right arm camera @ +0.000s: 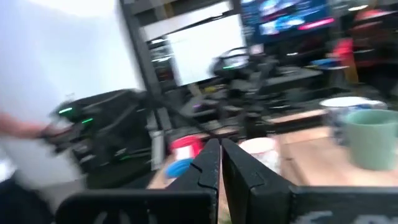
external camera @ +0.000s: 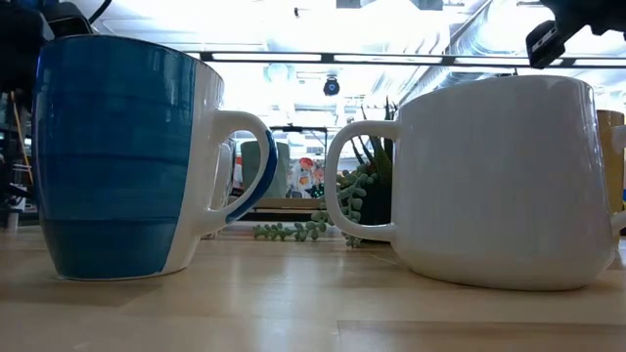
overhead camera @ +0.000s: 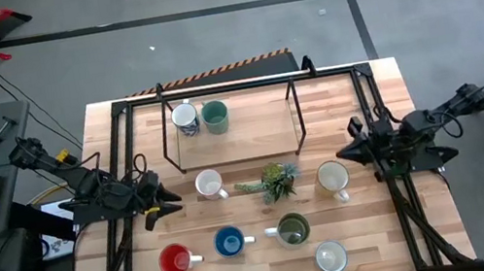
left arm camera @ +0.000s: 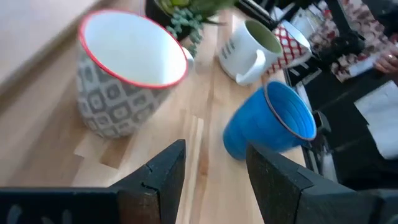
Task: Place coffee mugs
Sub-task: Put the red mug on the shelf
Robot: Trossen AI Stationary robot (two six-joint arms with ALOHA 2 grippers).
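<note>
From above, your left gripper hangs spread and empty just beside the patterned white mug; two mugs sit on the raised shelf. Left wrist: blue mug close by, so a wide swing could tip it. Right wrist: right gripper pressed together, idle.

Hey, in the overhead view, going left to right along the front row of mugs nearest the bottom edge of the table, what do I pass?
Red mug → blue mug → olive green mug → white mug, which sits a little nearer the table's front edge than the others.
</note>
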